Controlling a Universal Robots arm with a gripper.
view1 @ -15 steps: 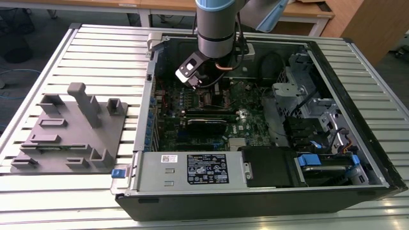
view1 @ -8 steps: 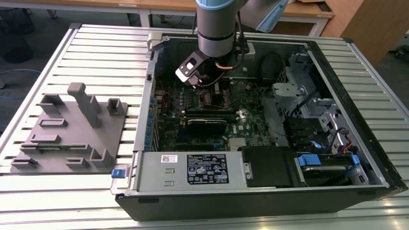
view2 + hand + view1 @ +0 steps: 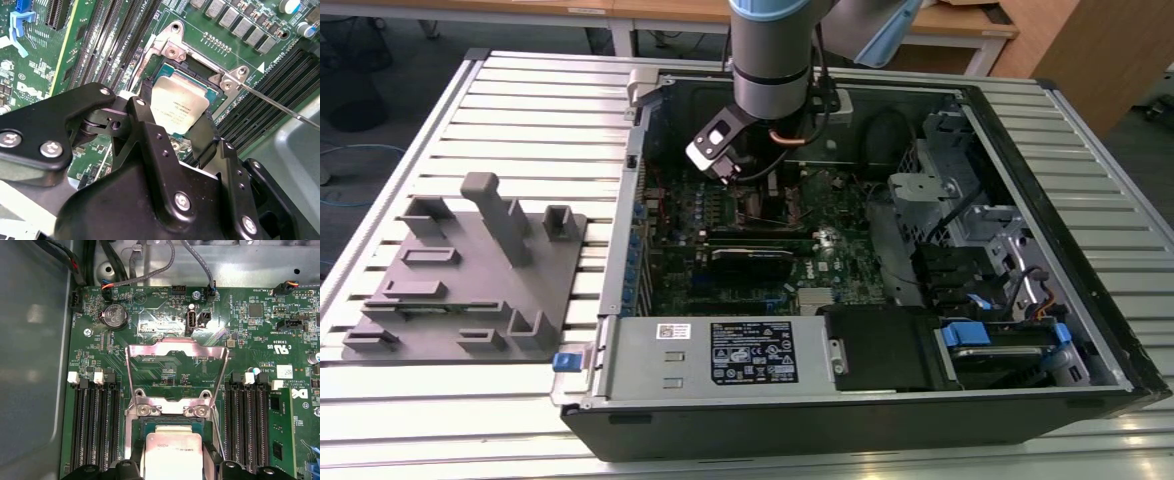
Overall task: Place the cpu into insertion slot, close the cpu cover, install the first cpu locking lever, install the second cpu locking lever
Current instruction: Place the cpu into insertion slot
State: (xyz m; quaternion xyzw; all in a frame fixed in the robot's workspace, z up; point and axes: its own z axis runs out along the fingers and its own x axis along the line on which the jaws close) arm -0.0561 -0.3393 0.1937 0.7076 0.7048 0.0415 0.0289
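My gripper (image 3: 761,192) reaches down into the open computer case over the motherboard. In both wrist views the cpu (image 3: 179,104) (image 3: 172,452) shows its dull silver top between my two black fingers (image 3: 142,117), which press on its opposite edges. It hangs just over the insertion slot (image 3: 165,421), whose dark rim (image 3: 197,76) shows around it. The cpu cover (image 3: 175,343) stands swung up and open beyond the slot. A thin wire locking lever (image 3: 280,107) sticks out from the slot's corner.
Long black memory slots (image 3: 95,425) (image 3: 247,420) flank the socket on both sides. Cables (image 3: 150,270) and the case wall (image 3: 30,365) lie close by. In the exterior view a grey fixture block (image 3: 467,270) sits on the slatted table at the exterior view's left.
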